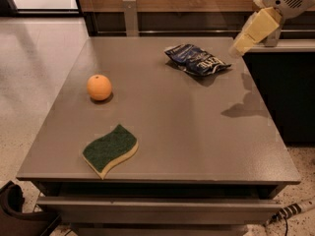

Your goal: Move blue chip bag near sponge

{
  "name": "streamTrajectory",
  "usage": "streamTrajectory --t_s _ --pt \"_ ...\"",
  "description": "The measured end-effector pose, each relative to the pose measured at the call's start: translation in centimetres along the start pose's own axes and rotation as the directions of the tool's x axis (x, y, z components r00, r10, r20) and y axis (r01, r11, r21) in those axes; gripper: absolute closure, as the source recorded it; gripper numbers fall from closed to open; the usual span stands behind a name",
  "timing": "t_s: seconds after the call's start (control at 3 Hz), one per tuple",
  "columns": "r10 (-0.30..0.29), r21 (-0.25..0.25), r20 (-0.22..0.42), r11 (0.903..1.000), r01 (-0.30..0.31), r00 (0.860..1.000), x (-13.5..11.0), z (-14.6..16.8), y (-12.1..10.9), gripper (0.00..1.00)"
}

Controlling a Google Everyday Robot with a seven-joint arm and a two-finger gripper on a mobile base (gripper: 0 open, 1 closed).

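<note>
The blue chip bag point(197, 59) lay far right on the desk point(197, 132), well apart from the front-left sponge point(110, 149). The pincer point(240, 45) hovered above the desk's edge beside the bag; whether spread or pressed together could not be told.

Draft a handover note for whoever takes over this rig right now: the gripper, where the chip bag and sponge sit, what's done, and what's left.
Gripper: hangs in the air at the table's far right edge, just right of the blue chip bag, not touching it.
Blue chip bag: lies flat at the far right of the table.
Sponge: near left corner, green side up, far from the bag. An orange sits at the left, between the two rows.
Done: nothing yet; the bag is not grasped.
Left: grasp the bag, carry it across, set it down beside the sponge.
</note>
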State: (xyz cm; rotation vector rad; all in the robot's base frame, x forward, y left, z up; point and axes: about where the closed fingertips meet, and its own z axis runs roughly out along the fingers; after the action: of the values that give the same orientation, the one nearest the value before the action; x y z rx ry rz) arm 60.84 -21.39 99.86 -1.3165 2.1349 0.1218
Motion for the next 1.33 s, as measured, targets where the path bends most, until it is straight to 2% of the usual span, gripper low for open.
streamTrajectory --t_s 0.33,0.67,1.0,1.33 --pt "0.154 0.063 0.075 0.9852 -0.159 0.985 -1.2 3.3 -3.0 0.00" --pt "0.273 0.097 0.088 0.9548 -0.281 0.958 -0.9 6.3 -4.1 0.00" --pt "0.273 0.097 0.088 0.9548 -0.281 0.958 -0.9 6.3 -4.1 0.00" --pt "0.278 0.069 0.101 0.9558 -0.286 0.955 -0.9 7.2 -4.5 0.00"
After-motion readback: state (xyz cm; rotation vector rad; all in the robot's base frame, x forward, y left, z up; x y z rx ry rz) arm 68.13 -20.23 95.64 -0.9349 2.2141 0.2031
